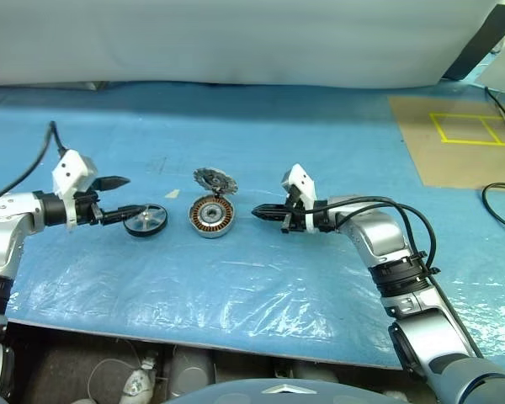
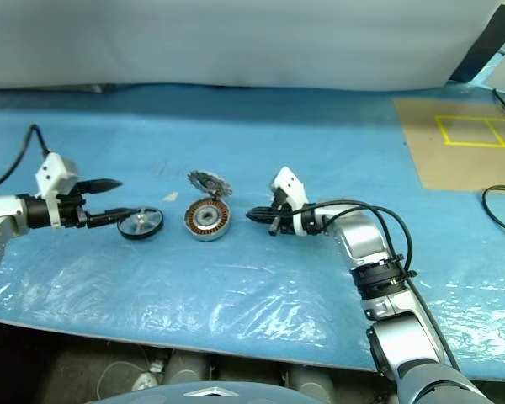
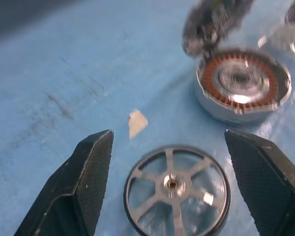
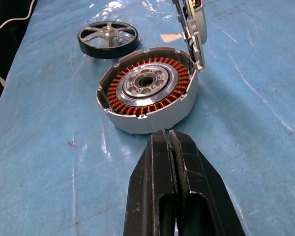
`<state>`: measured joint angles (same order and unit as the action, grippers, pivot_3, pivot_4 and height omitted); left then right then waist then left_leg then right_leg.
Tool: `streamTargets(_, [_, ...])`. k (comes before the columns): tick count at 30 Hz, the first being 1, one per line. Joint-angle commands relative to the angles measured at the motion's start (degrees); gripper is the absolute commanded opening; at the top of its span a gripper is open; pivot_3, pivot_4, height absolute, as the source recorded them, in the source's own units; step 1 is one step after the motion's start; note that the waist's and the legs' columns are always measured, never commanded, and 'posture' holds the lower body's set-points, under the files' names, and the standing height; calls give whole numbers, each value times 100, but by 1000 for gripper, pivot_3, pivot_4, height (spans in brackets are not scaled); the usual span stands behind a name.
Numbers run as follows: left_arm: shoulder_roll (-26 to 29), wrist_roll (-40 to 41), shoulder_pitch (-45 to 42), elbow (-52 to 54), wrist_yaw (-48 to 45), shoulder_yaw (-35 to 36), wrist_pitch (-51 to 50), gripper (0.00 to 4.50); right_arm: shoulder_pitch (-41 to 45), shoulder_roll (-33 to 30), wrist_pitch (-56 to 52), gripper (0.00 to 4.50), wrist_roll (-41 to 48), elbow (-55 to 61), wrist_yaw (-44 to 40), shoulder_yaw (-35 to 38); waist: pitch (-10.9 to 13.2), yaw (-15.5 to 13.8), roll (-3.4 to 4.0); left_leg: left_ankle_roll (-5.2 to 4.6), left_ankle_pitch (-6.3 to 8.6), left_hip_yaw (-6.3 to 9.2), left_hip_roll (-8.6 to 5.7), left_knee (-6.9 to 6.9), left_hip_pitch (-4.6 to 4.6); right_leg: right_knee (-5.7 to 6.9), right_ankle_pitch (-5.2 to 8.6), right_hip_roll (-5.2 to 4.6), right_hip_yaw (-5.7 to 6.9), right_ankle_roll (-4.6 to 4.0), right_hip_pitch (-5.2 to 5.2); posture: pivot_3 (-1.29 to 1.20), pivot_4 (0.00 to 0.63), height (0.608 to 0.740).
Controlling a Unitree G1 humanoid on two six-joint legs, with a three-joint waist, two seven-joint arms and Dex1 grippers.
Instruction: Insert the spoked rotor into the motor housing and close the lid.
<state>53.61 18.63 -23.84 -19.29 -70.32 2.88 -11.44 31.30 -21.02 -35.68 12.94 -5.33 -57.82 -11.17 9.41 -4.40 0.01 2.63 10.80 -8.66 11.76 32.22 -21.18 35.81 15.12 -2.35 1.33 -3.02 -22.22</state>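
Blue plastic sheet (image 1: 261,286) covers table, seemingly wrinkled.

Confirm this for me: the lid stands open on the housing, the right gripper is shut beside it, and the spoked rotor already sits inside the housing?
Not quite. The spoked rotor lies on the blue sheet beside the motor housing, between the open left gripper's fingers, as the left wrist view shows. The lid does stand open, and the right gripper is shut.

No readable words, brand marks or numbers appear anywhere. The one sign-like marking is a set of yellow taped rectangles (image 1: 475,129) on a brown cardboard sheet (image 1: 454,168) lying on the blue surface.
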Motion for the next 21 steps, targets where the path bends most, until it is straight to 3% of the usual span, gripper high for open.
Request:
streamTargets(1, [61,-642,-824,-879,-555,-498,642,3803,-181,-71,-65,33,127,414,170,92,0,-19,-1,1,0,1,1,0,-2,0,0,1,3,0,0,0,150,740])
streamTargets(6, [-90,-1285,-2065,-1917,-1519,-1248,942,3803,-481,-240,-108,33,106,684,355,104,1,-94,-4,3,0,4,0,4,-3,0,-1,-5,3,2,0,0,150,740])
streamTargets(11, [-237,-1862,-2535,-2504,-2042,-1743,1460,3803,-621,-239,-178,33,139,790,593,149,1,-89,-3,6,2,4,-1,1,-2,1,-1,-2,4,2,-1,0,150,740])
streamTargets(21, [-450,-2668,-2884,-3592,-1600,-1927,2968,3803,-875,-289,-323,33,225,1054,881,182,1,-121,-4,10,4,11,0,5,-12,1,-2,-4,12,3,0,0,150,740])
